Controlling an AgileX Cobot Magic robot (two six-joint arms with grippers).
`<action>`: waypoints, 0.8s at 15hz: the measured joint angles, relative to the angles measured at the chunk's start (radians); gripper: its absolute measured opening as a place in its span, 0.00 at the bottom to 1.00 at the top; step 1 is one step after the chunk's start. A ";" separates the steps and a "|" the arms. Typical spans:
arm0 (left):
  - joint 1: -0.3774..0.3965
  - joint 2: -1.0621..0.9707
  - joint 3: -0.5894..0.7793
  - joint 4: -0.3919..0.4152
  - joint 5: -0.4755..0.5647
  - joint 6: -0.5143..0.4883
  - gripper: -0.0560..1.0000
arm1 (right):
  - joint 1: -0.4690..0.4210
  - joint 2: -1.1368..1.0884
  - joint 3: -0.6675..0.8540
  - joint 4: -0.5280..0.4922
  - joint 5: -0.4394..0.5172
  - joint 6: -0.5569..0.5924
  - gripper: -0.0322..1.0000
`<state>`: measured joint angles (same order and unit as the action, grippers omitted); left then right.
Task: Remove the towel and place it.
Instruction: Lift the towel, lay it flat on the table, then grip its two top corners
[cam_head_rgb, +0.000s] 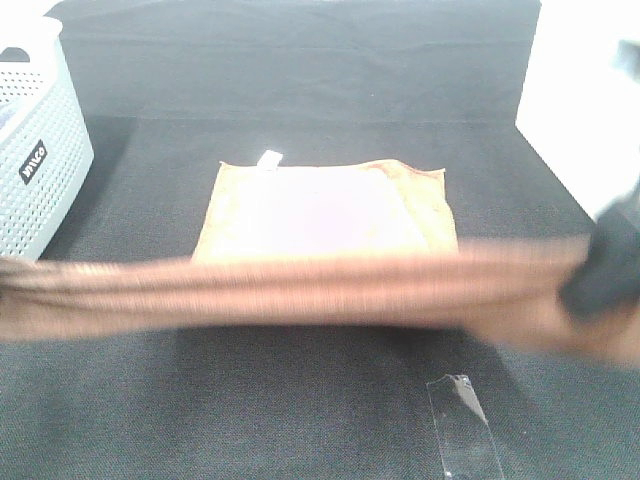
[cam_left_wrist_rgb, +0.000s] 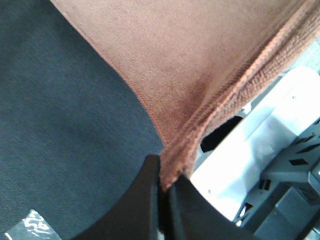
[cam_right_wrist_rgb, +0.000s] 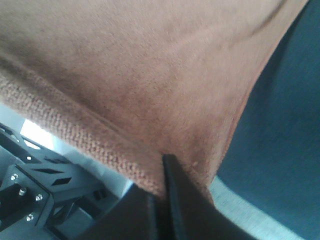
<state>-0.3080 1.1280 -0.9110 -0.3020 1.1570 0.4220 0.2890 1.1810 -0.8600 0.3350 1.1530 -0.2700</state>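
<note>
Out goes the towel (cam_head_rgb: 300, 290), pulled taut!
The left gripper (cam_left_wrist_rgb: 162, 182) and right gripper (cam_right_wrist_rgb: 161, 180) each pinch its hem, stretching it across the lower middle. Behind it, mid-frame, the towel's tagged far part (cam_head_rgb: 320, 210) lies flat on the table (cam_head_rgb: 300, 420). Looks like the placing step, and next calls for an even, matched lowering.

Bright, even light falls from overhead in the exterior high view, leaving almost no shadows on the dark counter (cam_head_rgb: 300, 420). The towel (cam_head_rgb: 300, 290) is smeared into a horizontal band of motion blur, and the right gripper (cam_head_rgb: 605, 270) is a dark, shapeless smudge. The towel's flat far part behind is washed pale at its centre; the basket (cam_head_rgb: 40, 150) looks soft. In both wrist views the towel is close and soft-focused, its hem weave crisper, the grippers near-black, white backgrounds overexposed.
</note>
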 joint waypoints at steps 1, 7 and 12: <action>0.000 0.015 0.001 -0.004 0.006 0.002 0.05 | 0.000 0.000 0.035 0.008 -0.018 0.000 0.03; -0.015 0.172 0.002 -0.092 0.024 0.038 0.05 | -0.003 -0.005 0.193 -0.017 -0.067 0.023 0.03; -0.215 0.316 0.002 -0.021 0.024 -0.072 0.05 | -0.008 0.023 0.208 -0.091 -0.040 0.053 0.03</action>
<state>-0.5230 1.4440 -0.9090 -0.3230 1.1810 0.3500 0.2810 1.2040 -0.6520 0.2440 1.1130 -0.2170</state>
